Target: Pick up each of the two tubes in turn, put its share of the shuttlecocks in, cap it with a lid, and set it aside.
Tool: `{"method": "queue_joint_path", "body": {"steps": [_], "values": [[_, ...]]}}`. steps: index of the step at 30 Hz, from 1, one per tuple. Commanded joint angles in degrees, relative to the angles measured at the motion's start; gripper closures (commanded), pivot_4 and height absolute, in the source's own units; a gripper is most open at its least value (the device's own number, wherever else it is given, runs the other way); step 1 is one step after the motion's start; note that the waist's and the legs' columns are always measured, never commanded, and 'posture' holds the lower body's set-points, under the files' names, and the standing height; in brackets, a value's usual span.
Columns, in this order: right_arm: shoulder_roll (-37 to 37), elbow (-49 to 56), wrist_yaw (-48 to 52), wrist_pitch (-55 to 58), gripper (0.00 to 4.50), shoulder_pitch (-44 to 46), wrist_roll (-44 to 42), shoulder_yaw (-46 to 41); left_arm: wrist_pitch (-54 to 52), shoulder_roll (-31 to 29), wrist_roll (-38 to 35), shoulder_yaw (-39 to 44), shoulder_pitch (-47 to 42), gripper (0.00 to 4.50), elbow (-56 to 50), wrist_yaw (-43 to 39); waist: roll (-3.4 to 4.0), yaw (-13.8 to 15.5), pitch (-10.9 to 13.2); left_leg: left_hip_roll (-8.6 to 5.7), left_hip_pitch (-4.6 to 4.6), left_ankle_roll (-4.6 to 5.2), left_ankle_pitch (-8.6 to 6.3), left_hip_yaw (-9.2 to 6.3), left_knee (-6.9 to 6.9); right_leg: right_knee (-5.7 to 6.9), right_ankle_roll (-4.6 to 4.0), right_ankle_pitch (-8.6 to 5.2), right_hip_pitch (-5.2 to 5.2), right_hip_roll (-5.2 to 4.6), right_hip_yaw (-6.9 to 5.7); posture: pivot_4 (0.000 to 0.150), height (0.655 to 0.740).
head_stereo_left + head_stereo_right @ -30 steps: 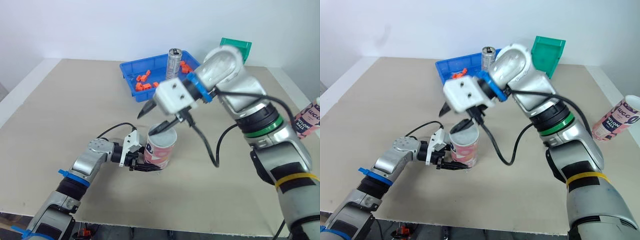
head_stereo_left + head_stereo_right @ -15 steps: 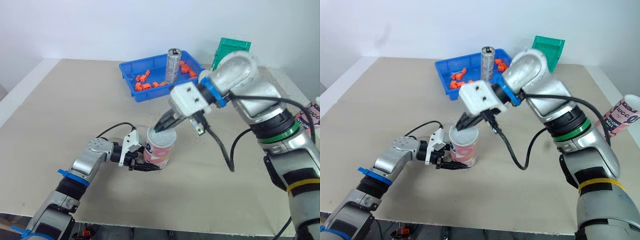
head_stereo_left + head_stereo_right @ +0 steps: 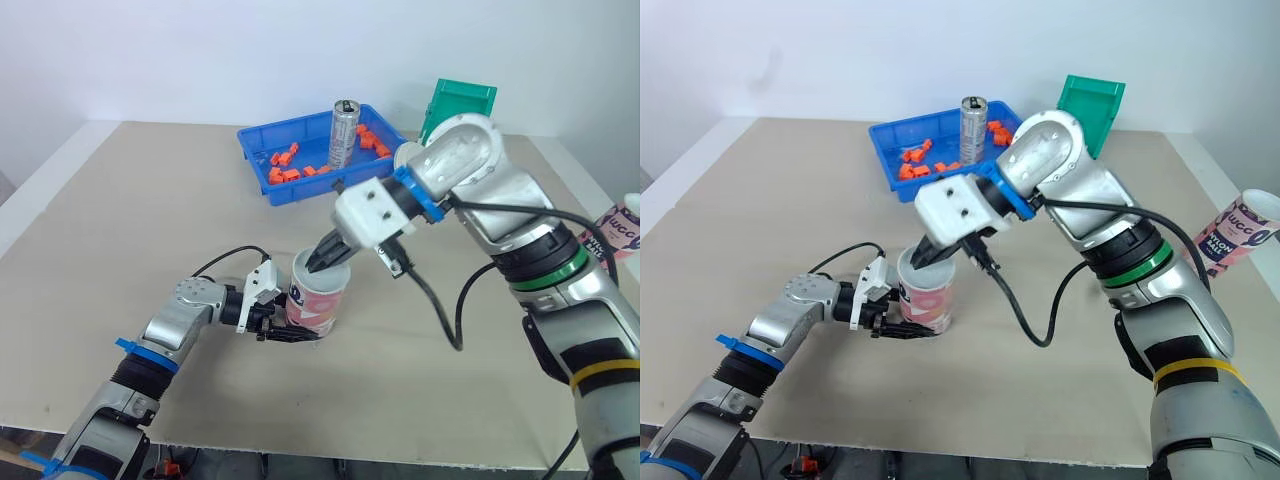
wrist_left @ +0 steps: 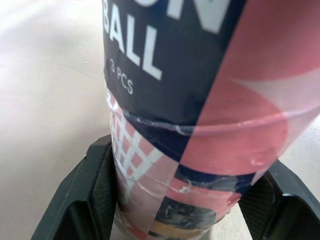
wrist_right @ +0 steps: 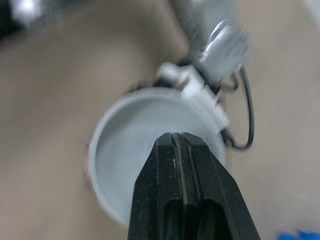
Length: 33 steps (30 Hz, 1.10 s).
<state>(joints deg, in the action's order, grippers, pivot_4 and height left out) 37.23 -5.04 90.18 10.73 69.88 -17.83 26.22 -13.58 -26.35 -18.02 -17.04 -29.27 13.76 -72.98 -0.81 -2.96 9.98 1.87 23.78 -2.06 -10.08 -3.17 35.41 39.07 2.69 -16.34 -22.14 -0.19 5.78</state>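
Your table [image 3: 120, 220] carries a blue tray [image 3: 256, 162] and green bin [image 3: 460, 100] at the back, a tube [image 3: 320, 300] standing mid-table, and a second tube [image 3: 1237, 225] at its right edge.

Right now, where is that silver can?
The can stands upright in the blue tray at the far side of the table, among small orange pieces, with the green bin to its right.

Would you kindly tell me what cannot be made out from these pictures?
- What is inside the tube: eye views and right wrist view, covered by the lid.
- The second tube: left eye view, cut off by the right edge.
- The orange pieces in the blue tray: eye views, too small to identify.
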Motion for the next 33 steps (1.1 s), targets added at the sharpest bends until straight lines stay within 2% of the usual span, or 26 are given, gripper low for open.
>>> {"method": "queue_joint_path", "body": {"steps": [1,3,7,8,9,10,11,14,19,22,27,30,33], "values": [[4.7,0.8,-1.1,8.5,3.25,1.1,-5.0,-10.3,0.7,-1.6,3.5,0.3,0.8,1.68,1.7,1.8,-0.02,0.2,0.0,-0.01,0.15,-0.01,0.01,-0.03,0.01,0.00,0.18,0.10,-0.11,0.00,-0.03,0.150,0.7400],[6.9,3.3,-1.3,12.2,2.51,-1.0,-7.5,-13.4,1.5,-1.6,3.5,0.3,0.8,1.68,1.8,1.8,-0.02,0.3,0.0,-0.01,0.31,-0.01,0.01,-0.07,0.01,-0.02,0.20,0.08,-0.23,-0.02,-0.08,0.150,0.7400],[11.5,10.9,-3.5,19.5,0.59,-8.6,-11.8,-18.7,2.5,-0.9,3.0,1.0,0.4,1.68,2.0,2.3,-0.03,0.3,0.0,-0.07,0.41,-0.02,0.01,-0.11,-0.02,-0.04,0.21,-0.01,-0.27,-0.03,-0.09,0.150,0.7400],[12.4,12.7,-4.2,20.6,0.02,-10.6,-12.2,-19.6,2.6,-0.8,2.8,1.1,0.2,0.82,2.0,2.2,0.01,0.3,0.0,-0.09,0.42,-0.02,0.01,-0.11,-0.02,-0.04,0.24,-0.01,-0.26,-0.03,-0.07,0.150,0.7400],[13.1,14.3,-5.1,21.5,0.00,-12.6,-12.8,-20.6,2.3,-0.7,2.4,1.2,0.1,0.62,1.8,2.0,0.04,0.1,0.1,-0.09,0.42,-0.02,0.01,-0.10,0.00,-0.03,0.26,0.00,-0.27,-0.03,-0.05,0.150,0.7400],[13.7,16.3,-6.5,22.8,0.00,-15.3,-13.5,-21.7,2.1,-0.7,1.9,1.2,0.1,0.06,1.3,1.3,0.03,0.1,0.1,-0.09,0.42,-0.02,0.01,-0.02,-0.01,-0.04,0.28,0.06,-0.34,-0.02,0.02,0.150,0.7400],[14.1,18.2,-8.0,23.8,0.00,-17.8,-14.1,-22.8,2.1,-0.7,1.6,1.3,0.1,0.02,0.9,1.0,0.03,0.2,0.1,-0.09,0.43,-0.02,0.01,-0.03,0.00,-0.03,0.29,0.06,-0.33,-0.02,0.02,0.150,0.7400],[14.8,23.6,-12.4,26.6,0.00,-25.7,-15.4,-25.4,1.0,-0.7,0.9,1.8,-0.2,0.02,0.1,0.6,0.02,0.1,0.1,-0.09,0.45,-0.02,0.01,0.03,0.03,-0.04,0.33,0.07,-0.37,-0.01,0.09,0.150,0.7400],[13.9,28.3,-18.6,30.0,0.00,-32.4,-17.5,-27.5,1.8,-1.3,1.0,2.5,0.5,0.02,-1.2,0.5,-0.01,0.1,0.1,-0.14,0.58,-0.02,0.01,0.02,0.00,-0.06,0.46,-0.01,-0.44,0.00,0.19,0.150,0.7400],[13.1,30.1,-22.1,31.0,0.00,-36.7,-17.8,-27.6,1.9,-3.7,0.6,3.1,1.7,0.02,-3.9,-1.1,-0.13,0.2,0.2,-0.15,0.64,-0.02,0.01,-0.03,0.00,-0.07,0.49,-0.05,-0.45,0.03,0.18,0.150,0.7400],[11.5,29.5,-26.0,29.3,0.00,-40.8,-15.4,-26.3,5.1,-9.1,1.9,5.1,3.4,0.02,-4.2,-2.1,-0.16,0.1,0.2,-0.16,0.83,-0.03,0.00,-0.02,-0.01,-0.06,0.50,-0.07,-0.68,0.02,0.21,0.150,0.7400],[8.8,27.4,-28.2,28.2,0.00,-42.6,-14.2,-24.6,3.7,-11.8,-0.2,8.2,3.9,0.02,-6.3,-2.5,-0.16,0.2,0.2,-0.16,0.87,-0.03,0.00,-0.02,0.00,-0.06,0.50,-0.07,-0.71,0.01,0.20,0.150,0.7400],[7.2,26.1,-28.9,26.8,0.00,-45.0,-12.4,-22.1,1.8,-14.0,-2.6,11.1,5.0,0.02,-10.5,-2.5,-0.46,0.2,0.4,-0.11,0.95,-0.03,0.00,-0.06,0.00,-0.06,0.50,-0.07,-0.77,0.04,0.16,0.150,0.7400]]}}
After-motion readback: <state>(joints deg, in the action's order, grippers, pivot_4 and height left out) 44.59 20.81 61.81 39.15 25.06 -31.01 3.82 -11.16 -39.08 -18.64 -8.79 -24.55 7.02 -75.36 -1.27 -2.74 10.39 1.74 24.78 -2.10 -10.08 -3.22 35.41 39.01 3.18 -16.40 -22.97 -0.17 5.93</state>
